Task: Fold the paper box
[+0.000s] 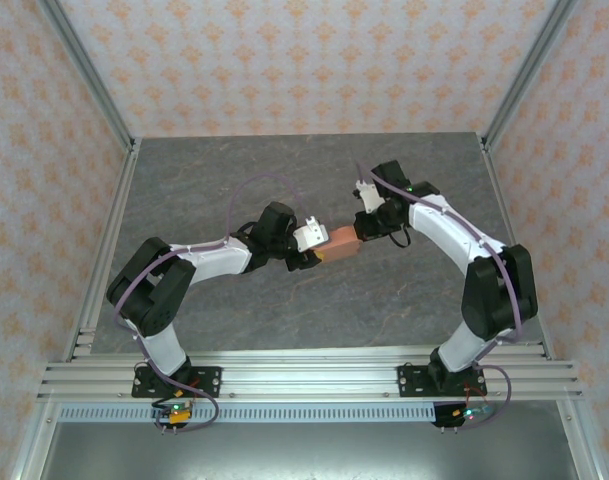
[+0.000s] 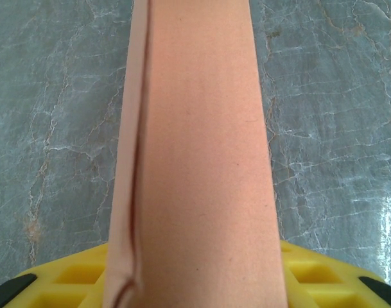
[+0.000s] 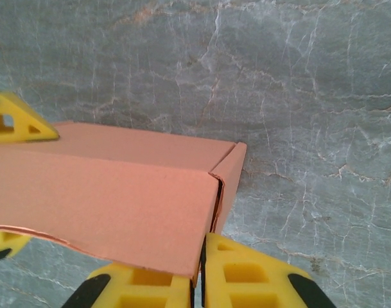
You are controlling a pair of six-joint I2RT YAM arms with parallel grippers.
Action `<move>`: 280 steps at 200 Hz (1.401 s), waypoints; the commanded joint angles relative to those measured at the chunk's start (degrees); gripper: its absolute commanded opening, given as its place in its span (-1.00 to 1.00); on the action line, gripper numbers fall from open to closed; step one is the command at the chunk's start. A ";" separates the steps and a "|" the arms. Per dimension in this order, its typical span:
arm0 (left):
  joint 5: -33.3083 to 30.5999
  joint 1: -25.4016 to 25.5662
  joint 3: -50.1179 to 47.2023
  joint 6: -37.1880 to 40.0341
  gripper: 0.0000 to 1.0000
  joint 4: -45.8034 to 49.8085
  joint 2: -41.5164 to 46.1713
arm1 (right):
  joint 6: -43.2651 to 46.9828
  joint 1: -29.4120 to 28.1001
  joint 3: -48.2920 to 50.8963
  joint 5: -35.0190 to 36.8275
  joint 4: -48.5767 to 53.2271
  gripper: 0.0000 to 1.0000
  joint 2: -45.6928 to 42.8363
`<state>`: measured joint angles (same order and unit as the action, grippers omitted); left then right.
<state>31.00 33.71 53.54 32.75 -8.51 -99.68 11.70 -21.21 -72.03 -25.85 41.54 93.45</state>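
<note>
The paper box is a salmon-orange card box held above the grey table between both arms. My left gripper is shut on its left end. In the left wrist view the paper box runs straight away from the camera, with a side seam down its left and a yellow finger at each side of my left gripper. My right gripper meets the box's right end. There the paper box shows a tucked end flap, and its near corner edge sits between the fingers of my right gripper, slightly open.
The grey marble-patterned table lies under the box. Patterned walls and metal posts close in the sides and back. An aluminium rail carries both arm bases at the near edge.
</note>
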 commanded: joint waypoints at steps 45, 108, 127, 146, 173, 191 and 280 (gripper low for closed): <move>2.46 1.09 1.75 2.75 -0.10 2.09 -1.68 | 1.28 -1.71 7.33 -2.99 -4.70 -0.35 -5.34; 3.41 1.00 2.29 4.94 -0.09 3.86 -1.75 | -1.78 -0.81 9.57 -1.91 -6.91 0.00 -14.73; 6.16 0.25 2.95 7.40 -0.07 6.50 -1.52 | 8.59 0.24 9.64 -5.73 -4.78 0.01 -14.70; 9.01 -0.73 3.78 9.60 -0.07 8.90 -1.14 | 20.09 0.45 10.94 -3.02 -4.56 0.01 -15.01; 9.34 -1.15 4.14 10.29 -0.07 10.41 -1.01 | 27.40 1.27 10.25 -2.91 -5.54 0.17 -16.39; 9.50 -1.27 3.70 10.43 -0.07 10.11 -1.15 | 41.89 1.22 11.36 -11.44 -2.94 0.25 -18.05; 9.51 -1.28 3.67 10.39 -0.08 9.13 -2.11 | 60.73 -1.68 17.43 -9.49 -13.52 0.89 -17.98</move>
<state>40.12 32.53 56.60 42.11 -0.99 -100.55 65.10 -21.69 -52.93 -38.81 30.30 71.79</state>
